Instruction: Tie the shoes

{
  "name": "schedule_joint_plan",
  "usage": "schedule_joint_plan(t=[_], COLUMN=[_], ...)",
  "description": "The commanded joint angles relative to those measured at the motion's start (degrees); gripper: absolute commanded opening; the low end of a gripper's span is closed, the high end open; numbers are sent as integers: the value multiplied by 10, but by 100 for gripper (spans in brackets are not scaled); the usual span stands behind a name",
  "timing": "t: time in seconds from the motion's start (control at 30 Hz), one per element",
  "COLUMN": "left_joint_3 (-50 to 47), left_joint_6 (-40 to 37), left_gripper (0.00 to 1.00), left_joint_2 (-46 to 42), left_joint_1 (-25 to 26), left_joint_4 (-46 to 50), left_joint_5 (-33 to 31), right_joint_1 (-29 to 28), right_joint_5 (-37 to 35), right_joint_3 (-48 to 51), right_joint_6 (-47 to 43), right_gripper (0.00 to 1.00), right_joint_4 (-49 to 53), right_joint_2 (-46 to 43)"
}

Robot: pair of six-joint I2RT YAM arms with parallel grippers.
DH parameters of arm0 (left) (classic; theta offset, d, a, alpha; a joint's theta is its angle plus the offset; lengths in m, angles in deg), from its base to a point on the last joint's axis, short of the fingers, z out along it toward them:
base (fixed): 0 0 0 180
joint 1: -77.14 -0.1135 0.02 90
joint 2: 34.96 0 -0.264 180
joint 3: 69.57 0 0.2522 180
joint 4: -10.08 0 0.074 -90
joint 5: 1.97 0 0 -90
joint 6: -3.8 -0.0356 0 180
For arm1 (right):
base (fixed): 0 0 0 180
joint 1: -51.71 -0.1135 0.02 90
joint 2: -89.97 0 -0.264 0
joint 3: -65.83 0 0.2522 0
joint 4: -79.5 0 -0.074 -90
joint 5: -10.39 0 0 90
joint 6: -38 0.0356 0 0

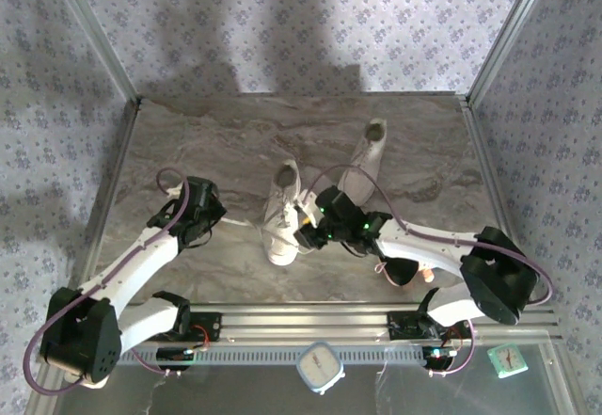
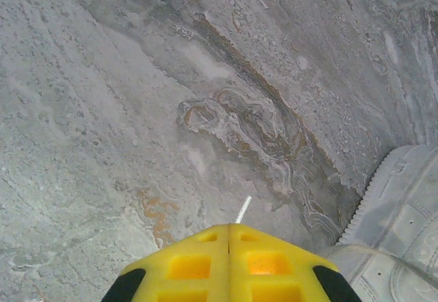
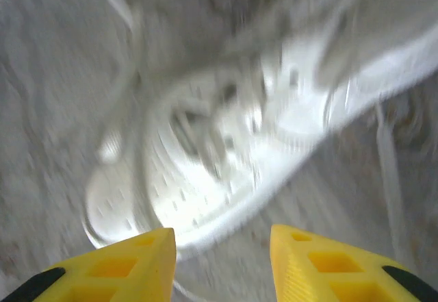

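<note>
The left claw (image 2: 228,230) is clamped on a white lace tip (image 2: 243,209); the right claw (image 3: 221,237) is parted, empty, above a white lace-up sneaker (image 3: 226,158).

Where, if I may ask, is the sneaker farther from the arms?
In the top view, the far sneaker lies right of centre toward the back of the table, behind and right of the near sneaker.

Motion blur smears the sneaker (image 3: 226,151) and its laces (image 3: 387,172) beyond tracing.
</note>
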State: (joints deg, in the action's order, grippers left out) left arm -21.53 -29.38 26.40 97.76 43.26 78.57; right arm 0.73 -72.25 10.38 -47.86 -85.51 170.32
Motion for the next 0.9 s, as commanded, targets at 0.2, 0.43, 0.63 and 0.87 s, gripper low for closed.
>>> schedule_joint_plan(t=[0.2,0.43,0.63,0.87], left_joint_3=[1,0,1,3], left_joint_6=[-7,-7,-7,-12], left_gripper=[0,0,0,0], left_joint_2=[25,20,21,-2], left_joint_1=[-4,-5,-4,-5], left_joint_4=[-18,-13,-13,-5], left_joint_5=[21,22,25,23], right_joint_1=[-14,-23,-25,-27], right_joint_5=[54,75,65,32], right_joint_3=[4,-7,-19,6], right_joint_6=[-95,-104,-96,-60], right_gripper=[48,47,40,4], right_joint_4=[-9,-14,-22,-31], right_joint_2=[50,80,108,52])
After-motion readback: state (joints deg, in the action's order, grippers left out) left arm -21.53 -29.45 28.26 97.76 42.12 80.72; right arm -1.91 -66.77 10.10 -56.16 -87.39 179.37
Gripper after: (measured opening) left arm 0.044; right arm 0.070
